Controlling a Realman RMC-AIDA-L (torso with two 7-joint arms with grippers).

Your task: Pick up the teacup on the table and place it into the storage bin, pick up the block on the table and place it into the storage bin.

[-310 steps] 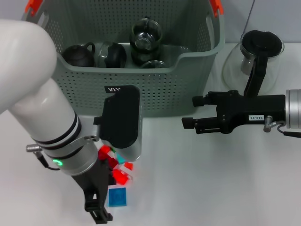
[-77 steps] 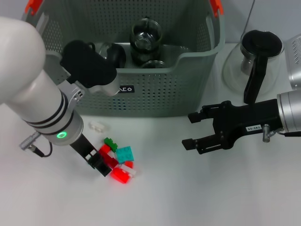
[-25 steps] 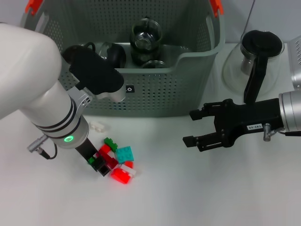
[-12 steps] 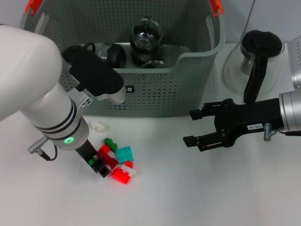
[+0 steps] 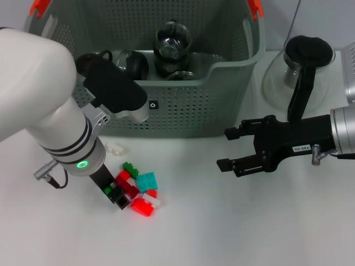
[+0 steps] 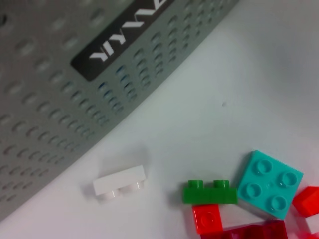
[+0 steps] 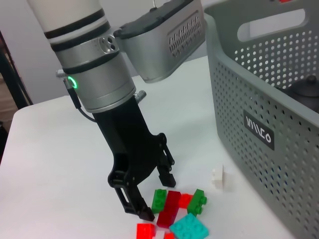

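Left arm moved: left gripper jaws spread astride green block at pile's edge; right gripper open, idle.

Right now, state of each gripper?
Left gripper: open, fingers straddling a green block at the pile's edge, nothing held.
Right gripper: open, empty, hovering above the table.

The head camera looks down from high up at the whole counter. The left wrist camera sits very close above the toy bricks. The right wrist camera looks sideways from low down. All three see the bricks and the storage bin.
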